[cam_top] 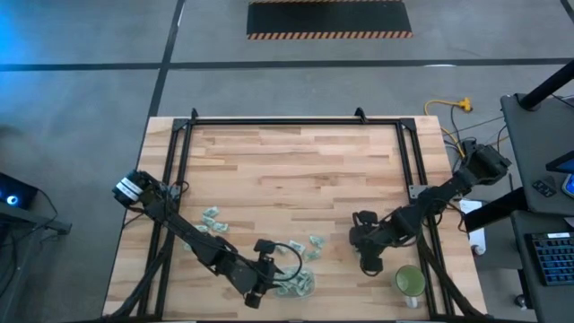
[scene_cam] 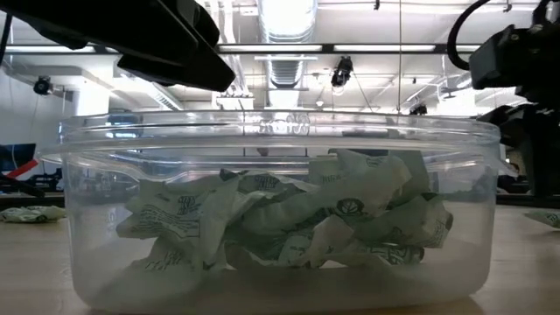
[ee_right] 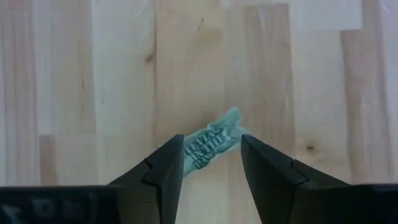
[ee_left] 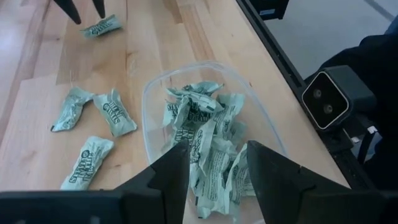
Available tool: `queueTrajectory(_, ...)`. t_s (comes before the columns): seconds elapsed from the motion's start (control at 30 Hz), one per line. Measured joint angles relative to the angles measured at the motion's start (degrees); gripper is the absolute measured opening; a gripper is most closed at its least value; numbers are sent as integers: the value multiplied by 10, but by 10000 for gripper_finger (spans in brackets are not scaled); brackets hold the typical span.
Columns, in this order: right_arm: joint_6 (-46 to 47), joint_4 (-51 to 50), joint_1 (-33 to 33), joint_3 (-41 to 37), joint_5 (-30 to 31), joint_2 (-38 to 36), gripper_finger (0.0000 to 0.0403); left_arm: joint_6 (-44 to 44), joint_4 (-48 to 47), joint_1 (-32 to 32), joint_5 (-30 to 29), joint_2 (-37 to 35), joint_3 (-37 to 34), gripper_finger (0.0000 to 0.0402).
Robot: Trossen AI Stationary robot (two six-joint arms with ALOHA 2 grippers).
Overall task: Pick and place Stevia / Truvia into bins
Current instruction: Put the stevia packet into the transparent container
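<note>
The clear plastic bin [ee_left: 155,87] sits near the table's near edge and holds a heap of crumpled green-and-white Stevia sachets [ee_left: 205,137]. The low view shows this bin [scene_cam: 280,131] and its sachets [scene_cam: 289,219] up close. My left gripper [ee_left: 217,171] hangs open above the bin, its fingers over the heap. In the high view it [cam_top: 262,289] stands just left of the bin [cam_top: 300,285]. My right gripper [ee_right: 208,168] is open and low over the table, one finger on either side of a single sachet [ee_right: 211,144] lying flat on the wood. It [cam_top: 368,263] is right of the bin.
Loose sachets lie on the wood beside the bin [ee_left: 69,109] [ee_left: 115,113] [ee_left: 87,162], with more toward the table's left [cam_top: 213,220] and middle [cam_top: 316,242]. A round green cup [cam_top: 410,281] stands right of my right gripper. A black frame [cam_top: 296,121] borders the table's far part.
</note>
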Motion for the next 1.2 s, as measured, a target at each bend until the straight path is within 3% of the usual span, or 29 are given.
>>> queueTrajectory(0.47,-16,19,-2,-17,-1,39,140,-1,3,0,0,0,1,144)
queueTrajectory(0.67,-48,19,-7,-15,0,47,105,-11,-16,0,0,-14,1,144)
queueTrajectory(0.93,-106,18,-12,-2,23,33,17,-244,-242,-12,-22,-92,1,143)
queueTrajectory(1.07,-131,18,-12,12,45,32,9,-396,-378,-36,-46,-109,0,143)
queueTrajectory(1.2,-150,19,-12,25,77,29,9,-540,-494,-62,-15,-108,0,143)
